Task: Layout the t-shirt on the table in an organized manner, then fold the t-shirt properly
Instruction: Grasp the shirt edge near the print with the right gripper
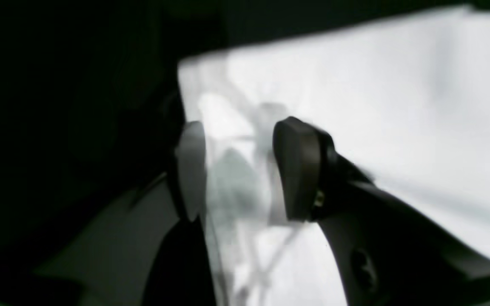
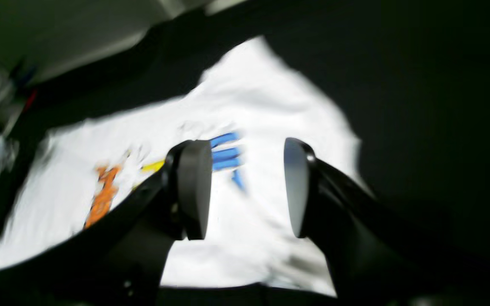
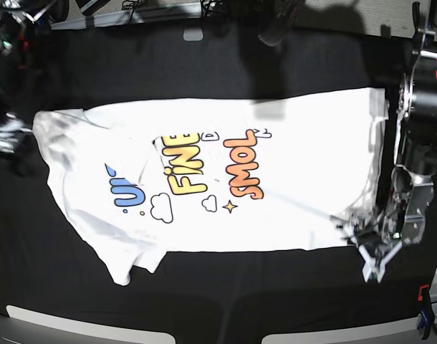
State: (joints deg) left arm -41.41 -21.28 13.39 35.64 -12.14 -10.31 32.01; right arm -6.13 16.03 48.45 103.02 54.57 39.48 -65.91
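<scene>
t-shirt [image 3: 276, 208] lies print-up, spread across the black counter [image 3: 204, 64], w/ orange & yellow lettering showing. my left tool [image 1: 236, 170] is at the shirt's corner, jaws apart, w/ blurred white cloth between them; can't tell if it grips. my right tool [image 2: 247, 187] hangs released beyond the shirt's other end.

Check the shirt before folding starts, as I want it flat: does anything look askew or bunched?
Yes. The t-shirt lies print-up on the table, but the end away from the left gripper is rumpled, with a flap jutting out near the front edge. The corner beside that gripper is puckered.
</scene>
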